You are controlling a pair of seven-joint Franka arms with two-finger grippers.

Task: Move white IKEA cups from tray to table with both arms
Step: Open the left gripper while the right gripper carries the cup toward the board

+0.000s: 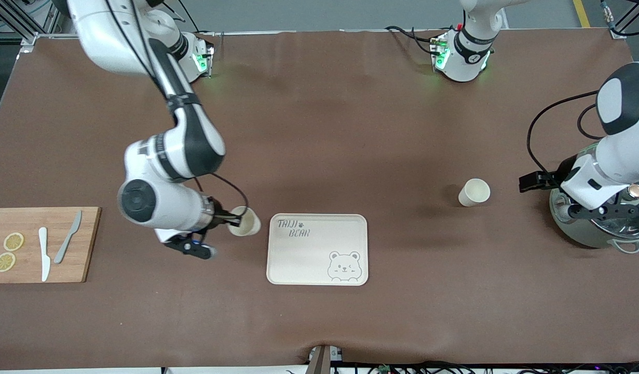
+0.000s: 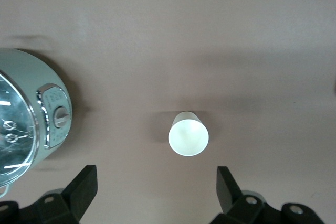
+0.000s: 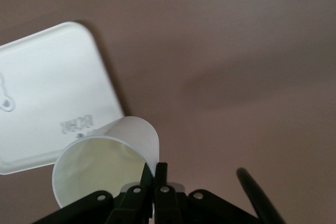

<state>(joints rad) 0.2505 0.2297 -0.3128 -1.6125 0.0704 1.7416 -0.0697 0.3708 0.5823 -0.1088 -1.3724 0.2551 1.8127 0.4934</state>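
Observation:
One white cup (image 1: pixel 249 224) is pinched by its rim in my right gripper (image 1: pixel 238 221), which is shut on it, one finger inside and one outside. The cup is tilted, high over the table beside the cream bear-printed tray (image 1: pixel 317 249), at the tray's edge toward the right arm's end. The right wrist view shows the gripper (image 3: pixel 157 174), the cup (image 3: pixel 105 166) and the tray (image 3: pixel 47 93). The second white cup (image 1: pixel 474 192) stands upright on the table toward the left arm's end. My left gripper (image 1: pixel 601 210) is open and empty over a silver cooker (image 1: pixel 594 228). The left wrist view shows this gripper (image 2: pixel 156 182) apart from the cup (image 2: pixel 188 134).
A wooden cutting board (image 1: pixel 85 244) lies at the right arm's end with two lemon slices (image 1: pixel 9 251), a white knife (image 1: pixel 44 253) and a grey knife (image 1: pixel 68 237). The silver cooker also shows in the left wrist view (image 2: pixel 23 119).

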